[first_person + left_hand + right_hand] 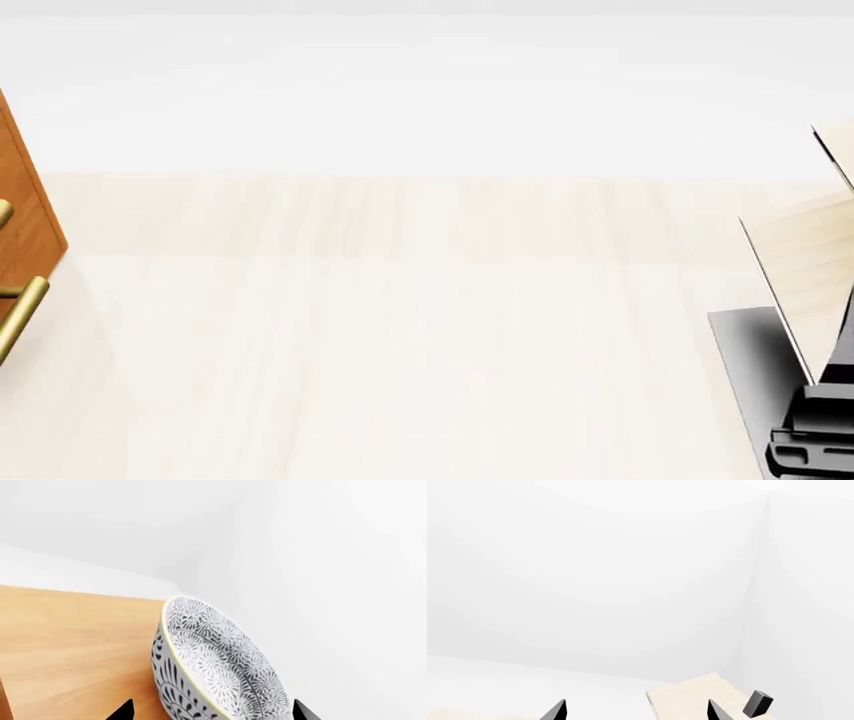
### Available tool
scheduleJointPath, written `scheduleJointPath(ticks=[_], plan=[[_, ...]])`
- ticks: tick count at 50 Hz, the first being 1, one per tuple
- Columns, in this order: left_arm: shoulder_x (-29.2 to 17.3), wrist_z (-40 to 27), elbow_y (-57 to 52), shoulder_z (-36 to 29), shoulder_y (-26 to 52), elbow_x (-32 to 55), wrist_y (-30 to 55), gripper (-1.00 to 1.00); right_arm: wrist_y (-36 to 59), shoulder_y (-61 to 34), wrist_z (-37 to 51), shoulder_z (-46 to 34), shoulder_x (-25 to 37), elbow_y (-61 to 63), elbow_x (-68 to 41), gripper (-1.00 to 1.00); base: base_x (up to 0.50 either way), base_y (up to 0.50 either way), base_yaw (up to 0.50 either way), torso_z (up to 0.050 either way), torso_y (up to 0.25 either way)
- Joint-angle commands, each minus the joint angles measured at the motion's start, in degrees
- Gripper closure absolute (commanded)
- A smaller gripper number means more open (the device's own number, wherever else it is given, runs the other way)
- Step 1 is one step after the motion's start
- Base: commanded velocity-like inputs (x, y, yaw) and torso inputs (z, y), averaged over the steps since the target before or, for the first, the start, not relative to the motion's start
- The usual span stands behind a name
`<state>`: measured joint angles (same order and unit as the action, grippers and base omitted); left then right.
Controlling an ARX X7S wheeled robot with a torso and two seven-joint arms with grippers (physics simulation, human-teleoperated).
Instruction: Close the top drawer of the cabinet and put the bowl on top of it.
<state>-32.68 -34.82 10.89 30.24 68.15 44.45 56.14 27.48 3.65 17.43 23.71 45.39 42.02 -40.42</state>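
A: We see the bowl (213, 665) in the left wrist view, tilted on its side against the wooden top of the cabinet (73, 645), between the two dark tips of the left gripper (213, 711).

B: Are we gripping it? We cannot tell; the tips straddle it widely, contact hidden.

A: We judge it rigid, glazed, slippery and breakable, so we'd pinch the rim wall, not the curved belly.

B: The right gripper (637, 711) stands apart with nothing between its tips. In the head view only the cabinet's edge and a brass handle (20, 310) show; the drawer's state stays unclear
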Motion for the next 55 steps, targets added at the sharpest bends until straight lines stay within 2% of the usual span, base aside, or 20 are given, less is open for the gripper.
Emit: scheduleJointPath(ticks=[1, 22, 37, 43, 50, 55], plan=[[-0.4, -1.2, -6.9, 1.1, -2.6, 2.7, 3.8, -1.0, 0.5, -0.7, 0.4, -0.2, 0.3, 0.2, -0.4, -1.0, 0.0, 0.0, 0.0, 0.0, 0.0], [-2.9, -1.2, -24.9, 2.0, -9.0, 12.3, 14.8, -1.0, 0.2, -0.1, 0.4, -0.4, -0.2, 0.3, -0.2, -1.0, 0.0, 0.0, 0.0, 0.0, 0.0], [-6.1, 0.7, -35.1, 3.9, -15.7, 16.6, 17.9, -1.0, 0.3, -1.0, 0.6, -1.6, -0.1, -0.1, 0.2, -1.0, 0.0, 0.0, 0.0, 0.0, 0.0], [-7.9, 0.0, -42.3, 7.6, -22.1, 18.9, 20.6, -1.0, 0.6, -1.6, 0.9, -2.3, -0.1, -0.1, 0.3, -1.0, 0.0, 0.0, 0.0, 0.0, 0.0], [-7.8, 0.2, -49.7, 14.7, -28.8, 23.2, 22.4, -1.0, -0.3, -1.2, 0.5, -3.0, -0.7, -0.5, 1.0, -1.0, 0.0, 0.0, 0.0, 0.0, 0.0], [-8.0, 1.2, -52.9, 16.9, -32.3, 25.5, 23.5, -1.0, 0.5, -1.5, 1.0, -2.8, -0.5, 0.0, 0.2, -1.0, 0.0, 0.0, 0.0, 0.0, 0.0]])
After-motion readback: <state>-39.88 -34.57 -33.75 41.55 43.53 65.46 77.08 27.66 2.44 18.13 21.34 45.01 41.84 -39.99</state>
